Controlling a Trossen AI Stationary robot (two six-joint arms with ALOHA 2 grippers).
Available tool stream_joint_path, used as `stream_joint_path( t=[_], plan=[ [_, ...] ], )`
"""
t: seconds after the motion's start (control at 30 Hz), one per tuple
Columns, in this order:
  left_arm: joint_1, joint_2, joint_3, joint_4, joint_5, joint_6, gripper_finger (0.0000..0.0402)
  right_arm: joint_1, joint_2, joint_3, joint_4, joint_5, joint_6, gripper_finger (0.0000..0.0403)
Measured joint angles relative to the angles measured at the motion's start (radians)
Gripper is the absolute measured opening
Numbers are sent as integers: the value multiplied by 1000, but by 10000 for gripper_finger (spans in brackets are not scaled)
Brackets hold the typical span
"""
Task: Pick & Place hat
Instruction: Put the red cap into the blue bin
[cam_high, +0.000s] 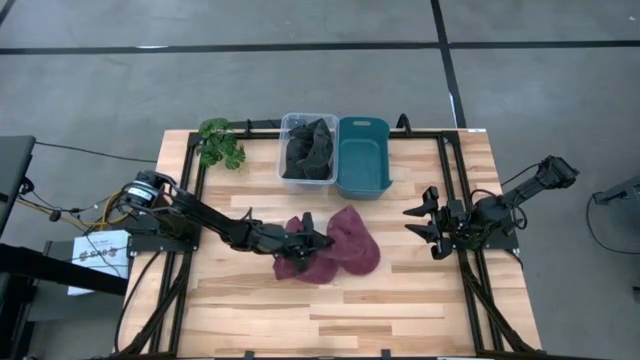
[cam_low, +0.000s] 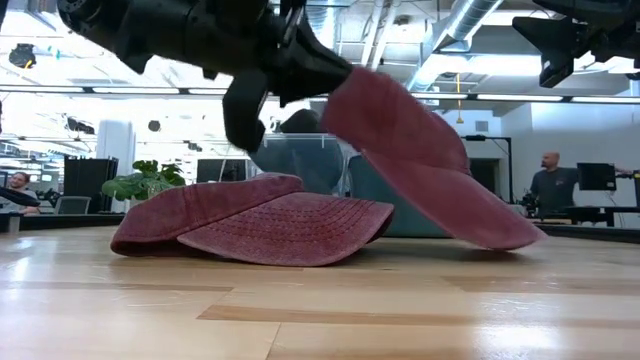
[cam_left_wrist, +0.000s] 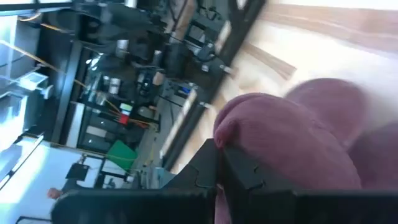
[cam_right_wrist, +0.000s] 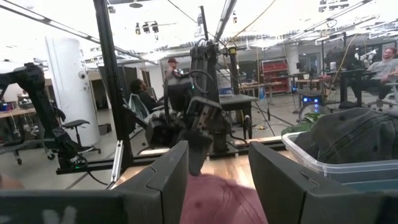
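The left gripper (cam_high: 318, 240) was clamped on a maroon hat (cam_high: 352, 240), lifting its edge at mid-table; a second maroon hat (cam_low: 290, 228) lay beneath — partly hidden; the right gripper (cam_high: 424, 224) waited partly open beside two bins (cam_high: 362, 180).

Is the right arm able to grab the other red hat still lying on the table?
Probably yes. The right gripper hangs open beside the maroon hats, with bare table between. But the left gripper is shut on one hat there, so they might bump.
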Motion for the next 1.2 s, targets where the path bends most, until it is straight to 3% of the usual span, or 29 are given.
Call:
stream_joint_path(
  t=[0.33,0.7,0.97,1.2],
  plan=[
    [7,-191,1,-30,13,-48,10,0,0,0,6,1,0,161],
    [4,-350,1,-204,14,-113,10,0,0,0,8,2,0,161],
    [-11,-374,1,-247,27,-147,10,0,0,0,8,2,0,161],
    [107,-374,21,-245,132,-238,10,0,0,0,30,3,0,161]
  ],
)
